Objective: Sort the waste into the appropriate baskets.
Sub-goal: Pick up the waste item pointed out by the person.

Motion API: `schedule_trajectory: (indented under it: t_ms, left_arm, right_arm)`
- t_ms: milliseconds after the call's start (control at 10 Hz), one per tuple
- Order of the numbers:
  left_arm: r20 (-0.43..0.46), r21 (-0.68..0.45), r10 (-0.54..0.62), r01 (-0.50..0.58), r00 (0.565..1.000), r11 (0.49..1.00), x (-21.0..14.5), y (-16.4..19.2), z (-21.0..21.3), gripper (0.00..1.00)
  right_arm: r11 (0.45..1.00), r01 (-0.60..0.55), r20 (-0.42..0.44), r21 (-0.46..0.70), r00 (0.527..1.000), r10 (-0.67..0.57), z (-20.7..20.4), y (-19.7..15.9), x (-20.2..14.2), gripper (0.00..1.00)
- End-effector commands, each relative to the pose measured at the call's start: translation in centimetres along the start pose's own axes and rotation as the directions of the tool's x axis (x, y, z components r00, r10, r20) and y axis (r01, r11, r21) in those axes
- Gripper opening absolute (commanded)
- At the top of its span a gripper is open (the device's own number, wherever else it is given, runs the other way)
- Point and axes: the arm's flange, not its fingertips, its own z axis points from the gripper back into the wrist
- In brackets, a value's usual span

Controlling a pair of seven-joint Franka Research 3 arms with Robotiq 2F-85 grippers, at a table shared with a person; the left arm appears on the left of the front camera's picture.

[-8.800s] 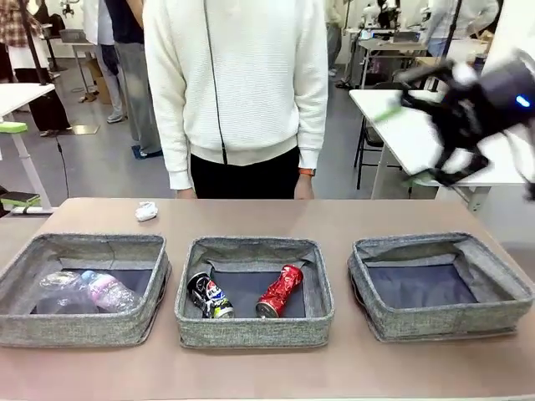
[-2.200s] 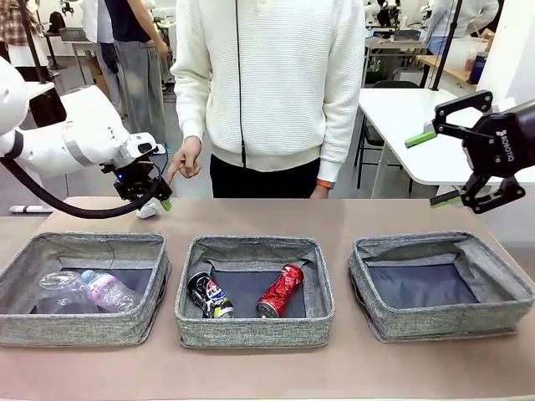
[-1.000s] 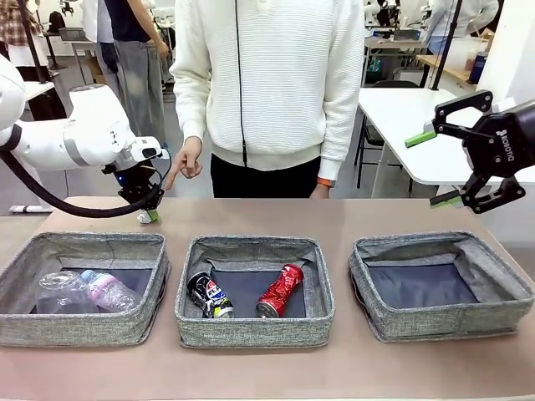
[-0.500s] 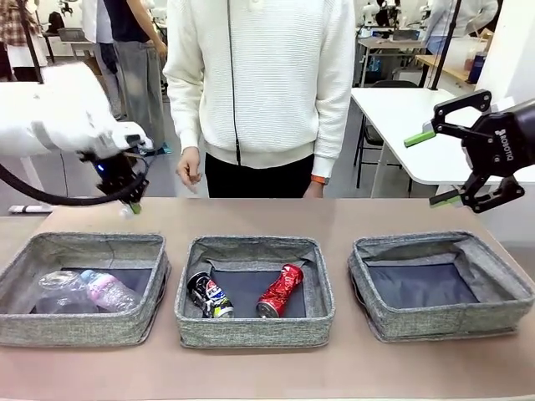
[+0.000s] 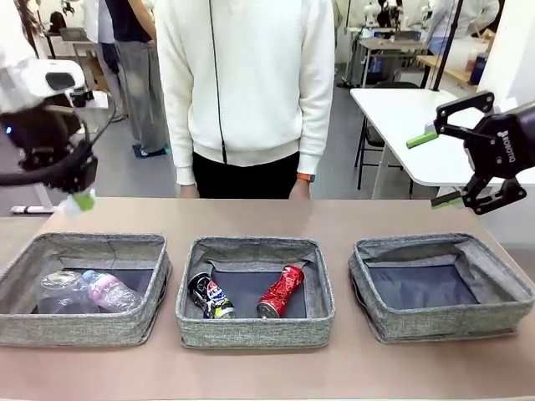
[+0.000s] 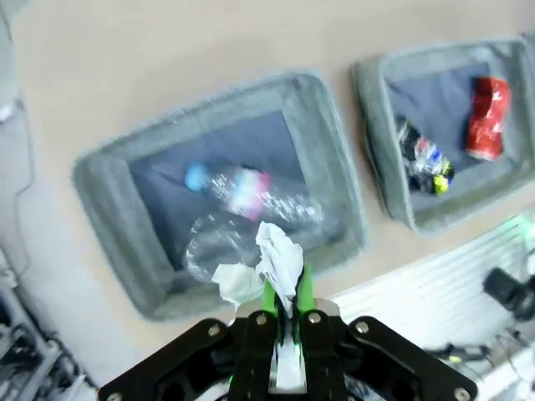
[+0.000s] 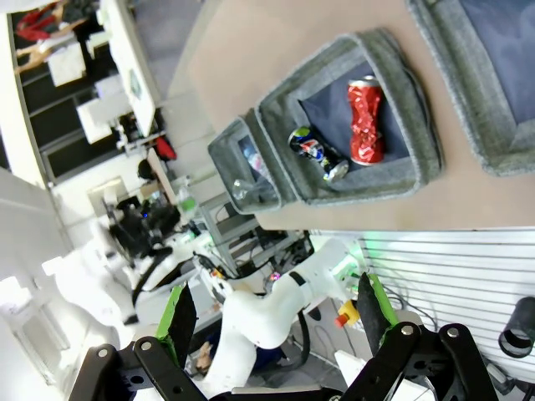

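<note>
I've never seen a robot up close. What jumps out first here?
Three grey baskets sit in a row on the table: bottle and cup in the left one, two crushed cans in the middle one. The left hand pinches a white paper wad above the left basket.

- Three alike grey woven baskets with dark blue-grey bottoms are set in a row on the bench: a left basket, a middle basket and a right basket, whose bottom is bare.
- A small clear bottle with a pink label is laid on its side in the left basket, its blue cap toward 10 o'clock.
- A clear plastic cup is seen touching the bottle at its 9 o'clock.
- A crushed dark blue-black can lies at 9 o'clock in the middle basket.
- A crushed red can lies tilted at 3 o'clock of it, apart.
- A crumpled white paper wad is pinched in the left claw, above the left basket.
</note>
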Motion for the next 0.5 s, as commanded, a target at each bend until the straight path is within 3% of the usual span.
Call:
schedule_trajectory:
  t_ms: [0, 100, 200, 400]
  left_arm:
    - [0.077, 0.008, -0.004, 0.003, 0.997, 1.0, -3.5, -1.3, -1.9, 0.0]
    - [0.102, -0.047, 0.022, -0.017, 0.995, 0.999, -2.6, 0.2, -1.6, 0.0]
    - [0.03, 0.006, -0.02, 0.02, 0.999, 1.0, -2.9, -1.5, -0.3, 0.0]
    - [0.03, 0.006, -0.02, 0.02, 0.999, 1.0, -2.9, -1.5, -0.3, 0.0]
  right_arm:
    - [1.0, -0.018, -0.01, 0.019, 1.0, 0.019, 0.0, 0.1, 0.2, 1.0]
    - [1.0, -0.018, -0.01, 0.019, 1.0, 0.019, 0.0, 0.1, 0.2, 1.0]
    - [1.0, -0.018, -0.01, 0.019, 1.0, 0.019, 0.0, 0.1, 0.2, 1.0]
    - [1.0, -0.018, -0.01, 0.019, 1.0, 0.019, 0.0, 0.1, 0.2, 1.0]
